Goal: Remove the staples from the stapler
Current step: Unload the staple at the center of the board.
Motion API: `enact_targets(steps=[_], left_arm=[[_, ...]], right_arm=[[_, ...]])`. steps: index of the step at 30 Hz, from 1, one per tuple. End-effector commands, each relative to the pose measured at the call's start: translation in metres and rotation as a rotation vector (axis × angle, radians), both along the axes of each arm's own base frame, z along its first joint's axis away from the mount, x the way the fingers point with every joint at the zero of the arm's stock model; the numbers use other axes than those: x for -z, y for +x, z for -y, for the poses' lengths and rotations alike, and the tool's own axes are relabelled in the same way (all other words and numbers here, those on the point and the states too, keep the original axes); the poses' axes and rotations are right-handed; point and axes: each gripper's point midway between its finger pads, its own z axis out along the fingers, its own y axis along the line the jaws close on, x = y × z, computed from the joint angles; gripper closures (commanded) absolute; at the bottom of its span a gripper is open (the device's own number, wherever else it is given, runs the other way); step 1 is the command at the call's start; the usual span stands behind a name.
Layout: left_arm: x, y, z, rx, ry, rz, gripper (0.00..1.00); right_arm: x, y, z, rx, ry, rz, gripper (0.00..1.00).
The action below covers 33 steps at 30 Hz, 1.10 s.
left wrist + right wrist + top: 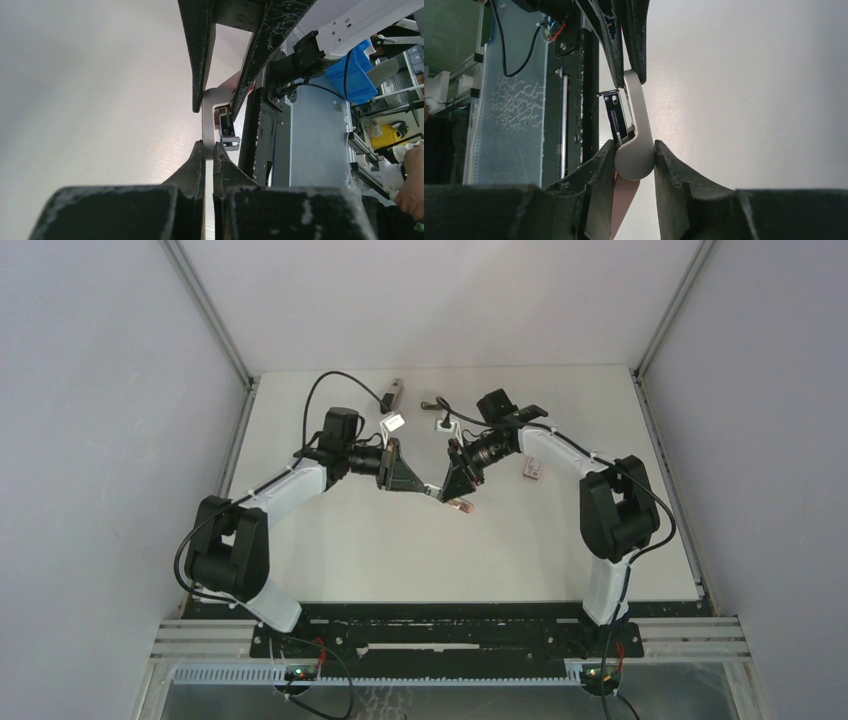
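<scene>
stapler (397,395) tiny, dim, pink-grey piece (636,145) half-hidden

A small pink-and-grey clawed metal piece (460,506) sits at frame centre. A red-and-white rectangular box (534,470) lies to its right on the white table (350,550).

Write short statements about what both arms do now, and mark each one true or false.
1. The right end effector grips the stapler at its rounded end. True.
2. The left end effector is wide open. False: it is shut on the stapler's narrow end.
3. The small red-and-white box is held between the end effectors. False: it lies on the table, apart from both.
4. Both end effectors meet over the middle of the table. True.
</scene>
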Motion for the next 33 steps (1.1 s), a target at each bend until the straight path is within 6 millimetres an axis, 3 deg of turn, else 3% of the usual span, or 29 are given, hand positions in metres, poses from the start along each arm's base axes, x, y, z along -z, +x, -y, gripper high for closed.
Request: enact_targets(steps=[1, 3, 5, 8, 12, 17, 21, 29, 33], left_arm=[[-0.032, -0.004, 0.004, 0.046, -0.051, 0.097, 1.0], [-0.031, -0.003, 0.004, 0.042, -0.048, 0.099, 1.0], [-0.029, 0.0, 0.004, 0.027, -0.036, 0.099, 0.94], [-0.026, 0.007, 0.003, -0.001, -0.013, 0.099, 0.78], [-0.024, 0.018, -0.002, -0.049, 0.016, 0.092, 0.5], [-0.029, 0.037, -0.019, -0.135, 0.043, 0.11, 0.28], [-0.038, 0.049, -0.039, -0.204, 0.051, 0.142, 0.2], [-0.064, 0.071, -0.094, -0.362, 0.099, 0.261, 0.15], [-0.062, 0.07, -0.12, -0.418, 0.165, 0.302, 0.12]], right_arm=[[-0.019, -0.005, -0.007, -0.063, 0.059, -0.003, 0.8], [-0.019, -0.005, -0.007, -0.07, 0.059, -0.011, 0.82], [-0.02, -0.005, -0.007, -0.071, 0.06, -0.014, 0.83], [-0.02, -0.004, -0.007, -0.068, 0.055, -0.009, 0.84], [-0.02, -0.002, -0.006, -0.057, 0.043, 0.002, 0.86], [-0.014, 0.007, -0.003, -0.022, 0.001, 0.046, 0.88], [-0.006, 0.018, -0.001, 0.027, -0.042, 0.105, 0.88], [0.006, 0.05, 0.004, 0.155, -0.136, 0.278, 0.88], [0.016, 0.067, 0.009, 0.222, -0.195, 0.38, 0.88]])
